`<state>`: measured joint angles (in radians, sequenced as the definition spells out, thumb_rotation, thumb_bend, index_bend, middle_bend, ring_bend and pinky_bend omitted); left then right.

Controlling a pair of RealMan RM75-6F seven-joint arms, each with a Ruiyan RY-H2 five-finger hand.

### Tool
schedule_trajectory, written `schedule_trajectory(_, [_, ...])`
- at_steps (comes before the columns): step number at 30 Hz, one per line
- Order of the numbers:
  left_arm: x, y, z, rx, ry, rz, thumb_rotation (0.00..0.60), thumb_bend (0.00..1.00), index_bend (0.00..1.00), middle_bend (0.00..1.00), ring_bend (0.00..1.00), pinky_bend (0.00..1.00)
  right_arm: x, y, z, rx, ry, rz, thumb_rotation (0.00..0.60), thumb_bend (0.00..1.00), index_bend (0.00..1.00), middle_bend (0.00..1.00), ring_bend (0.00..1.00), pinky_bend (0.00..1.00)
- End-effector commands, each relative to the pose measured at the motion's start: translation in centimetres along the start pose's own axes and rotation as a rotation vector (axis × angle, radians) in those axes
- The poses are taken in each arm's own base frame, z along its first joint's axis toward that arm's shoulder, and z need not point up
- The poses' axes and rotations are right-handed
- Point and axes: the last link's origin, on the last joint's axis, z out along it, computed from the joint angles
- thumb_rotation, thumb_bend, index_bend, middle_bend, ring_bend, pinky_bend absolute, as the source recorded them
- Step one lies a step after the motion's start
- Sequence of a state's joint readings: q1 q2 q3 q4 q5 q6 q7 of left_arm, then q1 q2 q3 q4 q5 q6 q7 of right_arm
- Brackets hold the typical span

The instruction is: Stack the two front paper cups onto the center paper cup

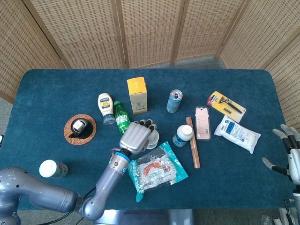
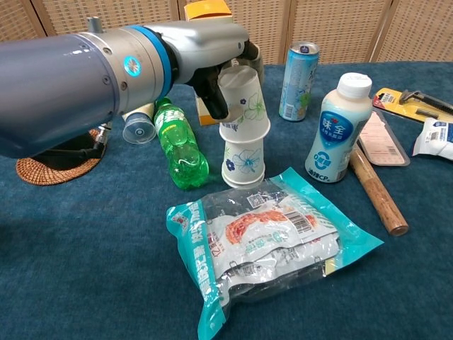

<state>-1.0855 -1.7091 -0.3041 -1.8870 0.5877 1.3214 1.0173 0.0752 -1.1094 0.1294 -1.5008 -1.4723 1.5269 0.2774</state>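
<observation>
- Two robot hands show over one dark blue cloth-covered table [image 1: 56, 89], which carries everything.
- Left hand [image 1: 135, 137], grey and metal, sits near the table's middle, its fingers [image 2: 212, 95] wrapped round an upside-down white paper cup with a blue flower print [image 2: 243, 103]; that cup is tilted and sits right over a second upside-down white flowered paper cup [image 2: 244, 161], whether touching or just clear I cannot tell.
- Right hand [image 1: 291, 157] hangs off the table's right edge, fingers spread, holding nothing.
- Clear plastic food packet with teal ends [image 1: 155, 170] lies just toward the front edge from the cups.
- Yellow cardboard box [image 1: 137, 95] stands behind the cups, toward the back edge.
- Green plastic bottle [image 2: 178, 144] lies on its side just left of the cups.
- White squeeze bottle of mayonnaise [image 1: 105, 108] lies beside the green bottle.
- Blue drinks can [image 2: 298, 71] stands upright to the right of the box.
- White yoghurt-drink bottle with a white cap [image 2: 337, 129] stands right of the cups.
- Round woven coaster [image 1: 80, 130] sits toward the left edge, with a black object on it.
</observation>
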Motion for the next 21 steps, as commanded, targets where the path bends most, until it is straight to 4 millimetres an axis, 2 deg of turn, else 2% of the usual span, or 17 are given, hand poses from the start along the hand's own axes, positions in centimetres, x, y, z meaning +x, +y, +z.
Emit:
schedule_trajectory(1, [-0.2, 0.2, 0.2, 0.002, -0.003, 0.008, 0.6, 0.47, 0.27, 0.24, 0.28, 0.5, 0.0, 0.0, 0.0, 0.0, -0.001, 0.0, 0.6, 0.19, 0.18, 0.06, 0.0, 0.25])
schedule_trajectory(11, [-0.6, 0.1, 0.7, 0.021, -0.015, 0.028, 0.6, 0.47, 0.27, 0.22, 0.22, 0.48, -0.1, 0.0, 0.0, -0.001, -0.005, 0.006, 0.6, 0.19, 0.18, 0.06, 0.0, 0.25])
schedule_trajectory(13, [-0.8, 0.1, 0.7, 0.027, -0.022, 0.037, 0.6, 0.46, 0.26, 0.2, 0.19, 0.47, -0.1, 0.0, 0.0, -0.001, -0.005, 0.006, 0.6, 0.19, 0.18, 0.06, 0.0, 0.25])
schedule_trajectory(18, [-1.1, 0.2, 0.8, 0.028, -0.035, 0.04, 0.6, 0.46, 0.18, 0.02, 0.06, 0.44, -0.1, 0.0, 0.0, -0.001, -0.005, 0.007, 0.6, 0.19, 0.18, 0.06, 0.0, 0.25])
schedule_trajectory(21, [-1.3, 0.4, 0.8, 0.024, -0.035, 0.041, 0.6, 0.46, 0.13, 0.0, 0.03, 0.43, -0.1, 0.0, 0.0, 0.0, -0.002, 0.008, 0.6, 0.19, 0.18, 0.06, 0.0, 0.25])
